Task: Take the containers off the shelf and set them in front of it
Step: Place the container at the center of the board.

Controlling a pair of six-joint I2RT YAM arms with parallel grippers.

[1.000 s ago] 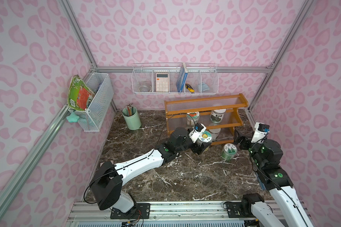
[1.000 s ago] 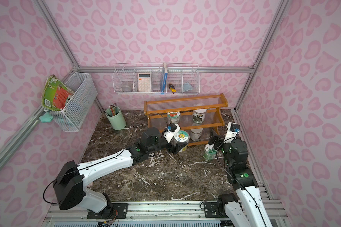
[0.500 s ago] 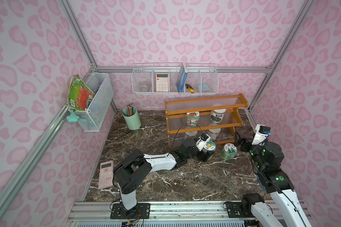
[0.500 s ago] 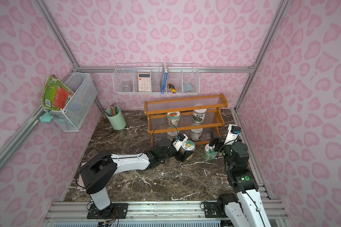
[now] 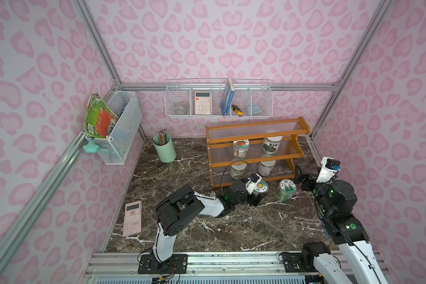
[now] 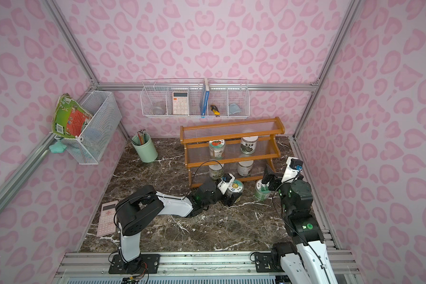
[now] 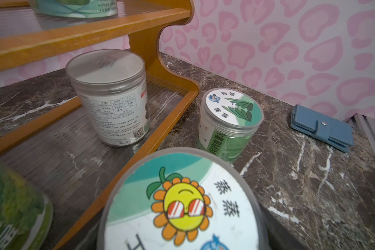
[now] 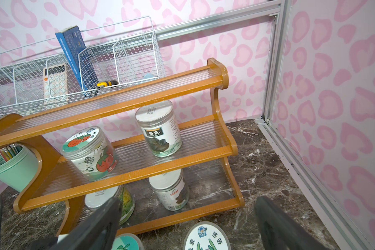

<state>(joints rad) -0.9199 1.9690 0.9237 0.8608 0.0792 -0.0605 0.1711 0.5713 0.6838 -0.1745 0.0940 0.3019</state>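
Sunflower-lid jar [image 5: 261, 186] in L pincer [image 5: 258, 196], just in frt of shelf [image 5: 253, 159]

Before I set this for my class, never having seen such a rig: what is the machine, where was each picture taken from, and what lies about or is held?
Two robot arms stand at a table, each ending in a two-fingered gripper. Two pictures look down on the whole scene; two come from cameras on the wrists. The left gripper is shut on the sunflower jar, low before the shelf. The right gripper is open, holding nothing. The leaf jar stands on the table before the shelf. On the shelf: the tomato jar and dark-label jar on the middle tier, two white-lid jars on the bottom. Also on the table: a pencil cup, a pink calculator, a wallet.
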